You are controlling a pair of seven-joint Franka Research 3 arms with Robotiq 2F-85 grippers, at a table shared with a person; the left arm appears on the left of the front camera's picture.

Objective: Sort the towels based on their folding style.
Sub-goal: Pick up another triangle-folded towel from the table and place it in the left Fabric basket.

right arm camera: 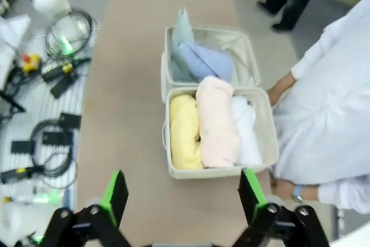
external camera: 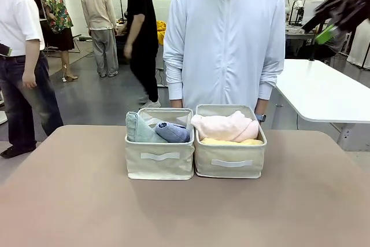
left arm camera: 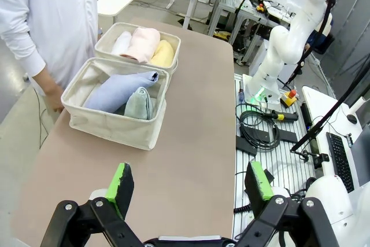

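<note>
Standing: two beige fabric bins, left bin and right bin, touching side by side on the brown table.
Left claw: fingers wide apart, holding nothing, above the table, well short of the bins.
Right claw: fingers apart, empty, high up, off to the side of the right bin.
Cone-folded towels: light blue towel and grey-teal towel in the bin nearer the left claw.
Rolled towels: yellow roll, pale pink roll, white roll in the right bin.
Person: stands behind the bins.
</note>
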